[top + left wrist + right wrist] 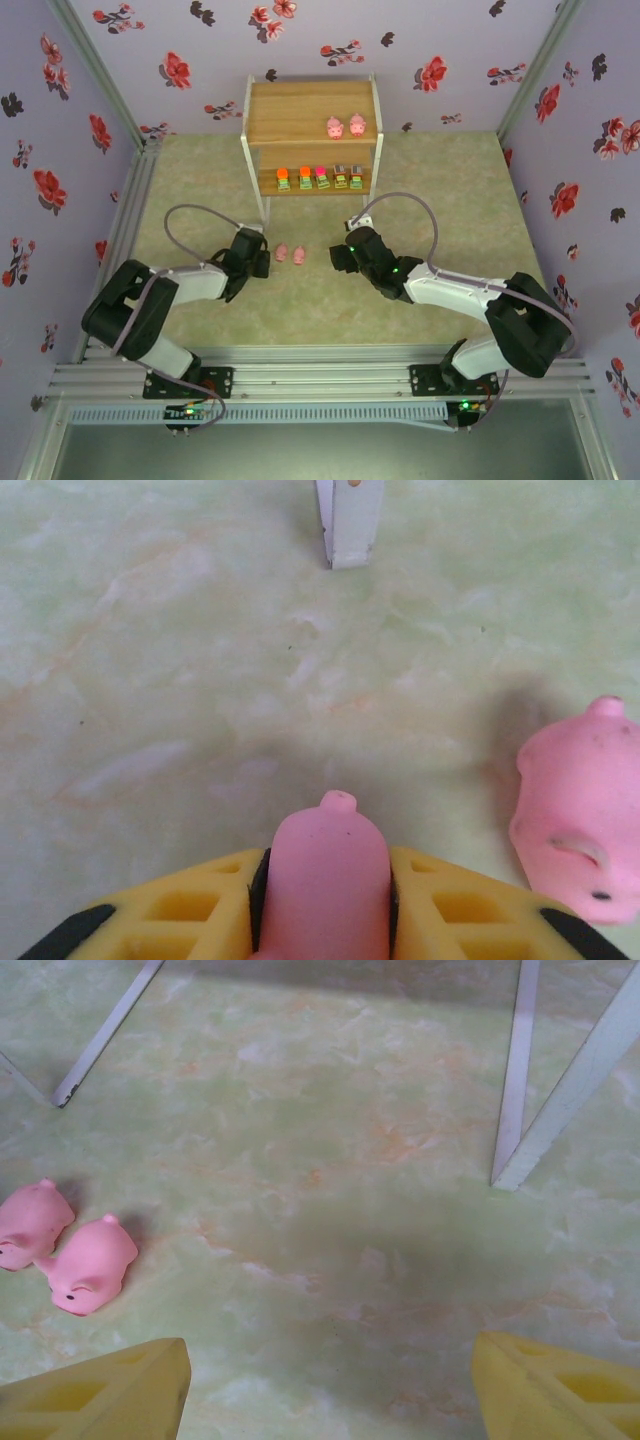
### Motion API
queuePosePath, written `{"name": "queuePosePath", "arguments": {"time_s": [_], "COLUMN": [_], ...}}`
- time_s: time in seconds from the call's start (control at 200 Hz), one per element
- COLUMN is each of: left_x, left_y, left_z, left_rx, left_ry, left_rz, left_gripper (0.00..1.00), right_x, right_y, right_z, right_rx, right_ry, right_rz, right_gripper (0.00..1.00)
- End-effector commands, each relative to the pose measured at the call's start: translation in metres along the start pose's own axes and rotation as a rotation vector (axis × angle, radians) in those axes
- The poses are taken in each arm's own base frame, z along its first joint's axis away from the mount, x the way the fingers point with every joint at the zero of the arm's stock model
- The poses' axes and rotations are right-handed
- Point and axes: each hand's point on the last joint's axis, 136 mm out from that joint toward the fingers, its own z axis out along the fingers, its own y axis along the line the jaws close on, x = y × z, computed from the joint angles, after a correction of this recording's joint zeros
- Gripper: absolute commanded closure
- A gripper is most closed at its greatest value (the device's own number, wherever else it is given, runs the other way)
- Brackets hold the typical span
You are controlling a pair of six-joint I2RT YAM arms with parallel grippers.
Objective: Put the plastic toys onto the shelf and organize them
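Bright, soft, even light; faint shadows; close-up pig (325, 880) perhaps slightly blurred.

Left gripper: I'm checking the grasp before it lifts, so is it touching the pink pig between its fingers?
Touching. The left wrist view shows the left gripper with its yellow fingers pressed against both sides of the pink pig, with no gap.

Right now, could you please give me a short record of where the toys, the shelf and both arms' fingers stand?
Shelf: two-tier light-brown wooden shelf, white metal legs
Top tier: two rounded pink plastic pigs
Lower tier: five blocky green-based pieces in a row
Left gripper: yellow fingers shut on a third pink pig
Right gripper: fingers open, nothing between them
Table: two more pink pigs lie beside the held one
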Motion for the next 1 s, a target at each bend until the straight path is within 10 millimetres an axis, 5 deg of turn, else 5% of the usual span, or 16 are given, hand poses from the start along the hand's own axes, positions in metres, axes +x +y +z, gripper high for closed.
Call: {"name": "queuePosePath", "arguments": {"time_s": [0.0, 0.58, 0.995], "left_x": [-0.003, -0.075, -0.154], "left_y": [-0.002, -0.015, -0.057], "left_z": [-0.015, -0.116, -0.191], "left_rx": [0.013, -0.017, -0.024], "left_ry": [-0.009, -0.128, -0.266], "left_rz": [-0.010, 0.037, 0.107], "left_gripper": [0.68, 0.66, 0.65], "right_x": [-0.008, -0.009, -0.014], "right_y": [0.001, -0.002, -0.003], "right_z": [0.000, -0.002, -0.008], "right_rx": [0.000, 0.006, -0.003], "right_ry": [-0.008, -0.023, -0.053], "right_rz": [0.013, 0.027, 0.040], "right_gripper": [0.35, 0.35, 0.35]}}
